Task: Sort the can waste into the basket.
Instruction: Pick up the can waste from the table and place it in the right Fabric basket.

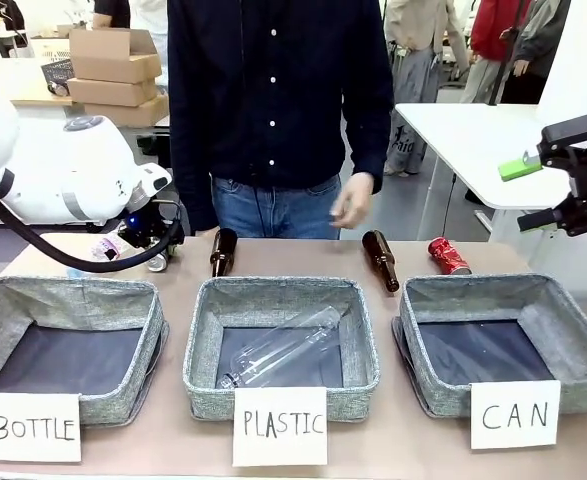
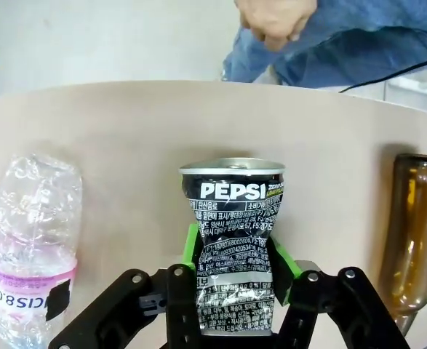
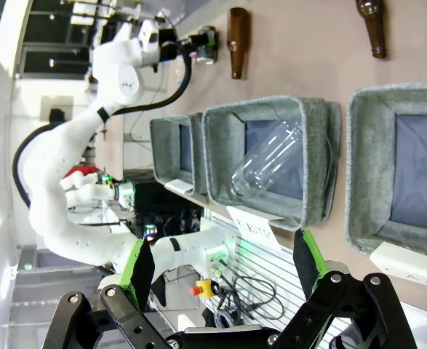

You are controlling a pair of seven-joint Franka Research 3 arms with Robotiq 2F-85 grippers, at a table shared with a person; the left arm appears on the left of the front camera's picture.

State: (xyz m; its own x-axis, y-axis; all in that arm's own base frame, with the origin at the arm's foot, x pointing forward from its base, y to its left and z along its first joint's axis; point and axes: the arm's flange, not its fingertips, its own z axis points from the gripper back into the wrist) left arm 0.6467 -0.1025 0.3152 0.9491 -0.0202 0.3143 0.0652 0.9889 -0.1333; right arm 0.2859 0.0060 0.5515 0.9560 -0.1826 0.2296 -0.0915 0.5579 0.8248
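The silver-grey can (image 2: 235, 240), crushed and with dark Pepsi print, stands between the green pads (image 2: 191, 247) of my left gripper (image 2: 238, 254), which is shut on it. In the front view this left gripper (image 1: 159, 250) is low at the table's far left with the silver-grey can (image 1: 158, 263) in it. The red can (image 1: 448, 255) lies on the table behind the grey basket (image 1: 573, 345) carded "CAN". My right gripper (image 1: 558, 185) hangs open, high at the right, above that basket (image 3: 358, 167). Nothing is between the fingers of the right gripper (image 3: 224, 269).
A crumpled clear plastic bottle (image 2: 31, 247) lies beside the gripped can, and a brown bottle (image 2: 417, 240) on its other side. A second brown bottle (image 1: 380, 258) lies mid-table. The "PLASTIC" basket (image 1: 203, 340) holds a clear bottle (image 1: 283, 348). The "BOTTLE" basket (image 1: 3, 300) is at left. A person's hand (image 1: 353, 200) hangs over the far edge.
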